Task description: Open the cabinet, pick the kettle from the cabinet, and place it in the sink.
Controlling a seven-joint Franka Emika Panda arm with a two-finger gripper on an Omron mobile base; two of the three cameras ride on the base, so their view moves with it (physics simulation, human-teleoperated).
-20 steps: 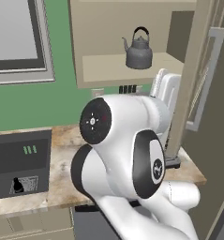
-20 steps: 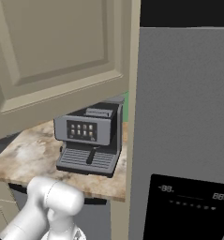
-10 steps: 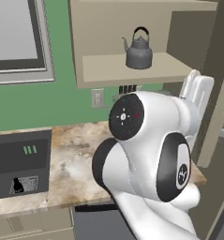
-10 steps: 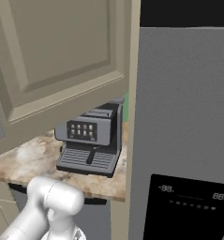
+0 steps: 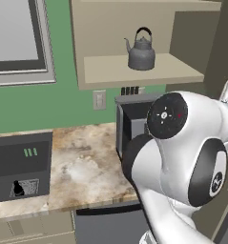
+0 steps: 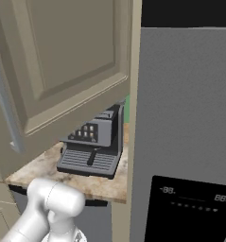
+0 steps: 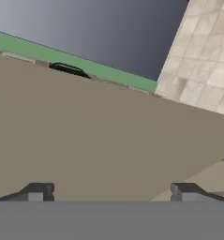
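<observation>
Cabinet [image 5: 134,71] open, kettle [image 5: 141,50] upright on its shelf above the counter [image 5: 82,171]. Gripper [image 7: 111,192] spread wide and empty, facing a tan panel.

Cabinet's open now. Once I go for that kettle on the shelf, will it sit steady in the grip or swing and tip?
The kettle looks like rigid dark metal, so it likely won't flex. Its arched loop handle sits high above a squat body: gripped there, it may swing. The wide base suggests it resists tipping on the cabinet shelf, though smooth metal could slip.

Green wall [image 5: 63,102] – marble counter [image 5: 82,167]
</observation>
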